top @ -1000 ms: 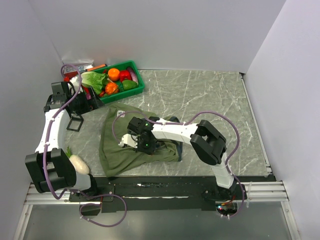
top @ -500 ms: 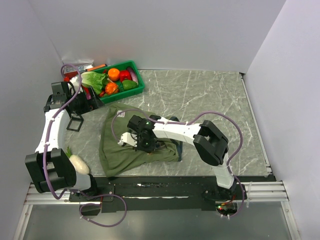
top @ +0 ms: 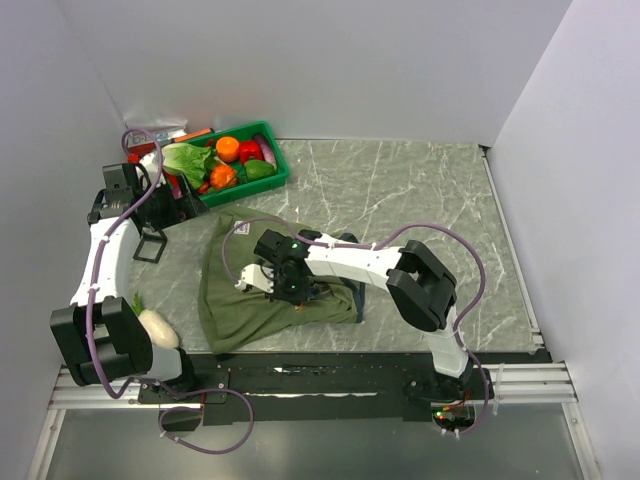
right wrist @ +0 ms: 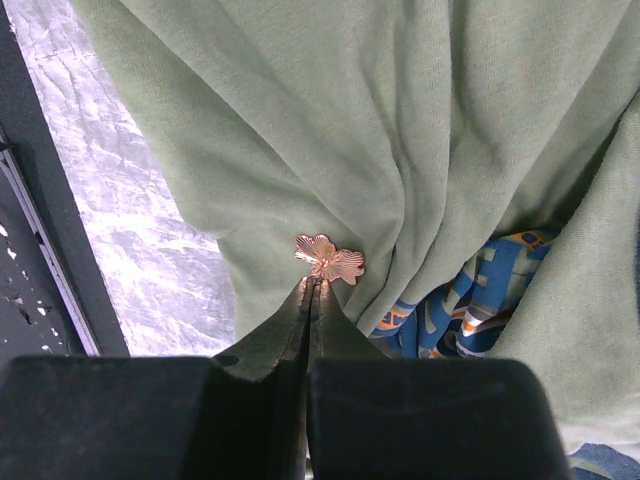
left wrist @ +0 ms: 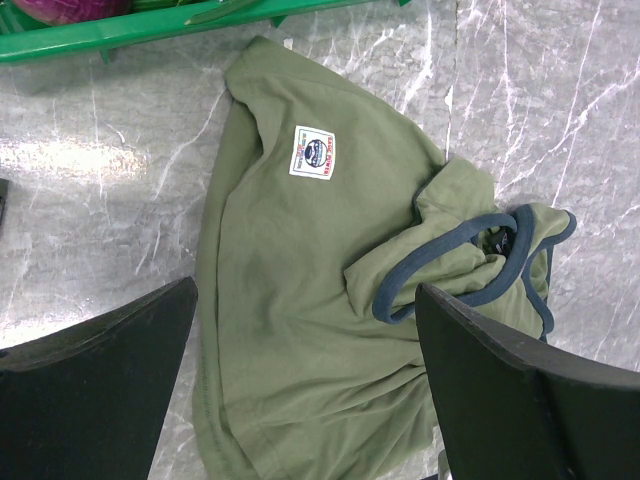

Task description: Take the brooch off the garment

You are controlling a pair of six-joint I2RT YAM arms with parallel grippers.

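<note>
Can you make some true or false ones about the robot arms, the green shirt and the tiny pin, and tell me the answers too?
1. The brooch sits on the green garment. True.
2. The right gripper is wide open. False: it is shut, with its tips right at the brooch's edge.
3. The left gripper is holding the garment. False: it is open and holds nothing.
4. The green tray has vegetables in it. True.
5. The garment has a white label on it. True.
</note>
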